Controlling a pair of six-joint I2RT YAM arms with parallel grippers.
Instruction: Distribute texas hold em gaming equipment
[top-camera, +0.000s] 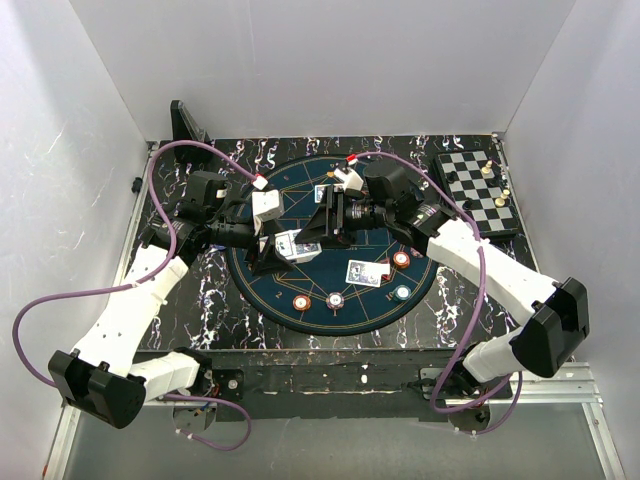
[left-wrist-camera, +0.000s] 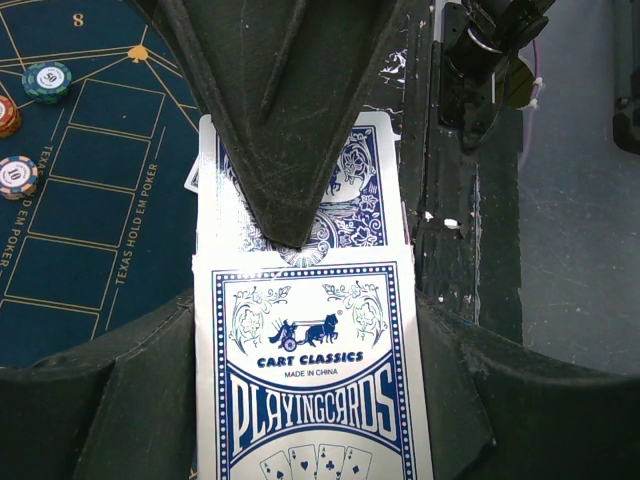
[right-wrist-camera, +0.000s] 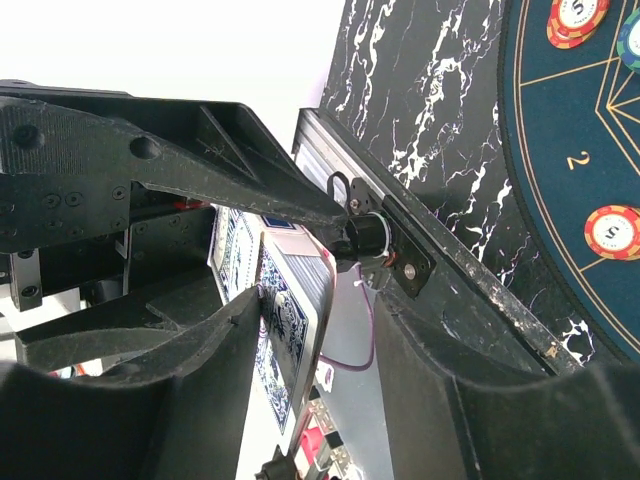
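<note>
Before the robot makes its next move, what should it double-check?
1. Left pincer clamped on the card deck: ok.
2. One card pushed out past the deck's end: ok.
3. Only a single card pushed out: cannot tell.
4. Right pincer closed on that card: not ok, jaws apart.
5. Bare space on the mat for laying a card down: ok.
</note>
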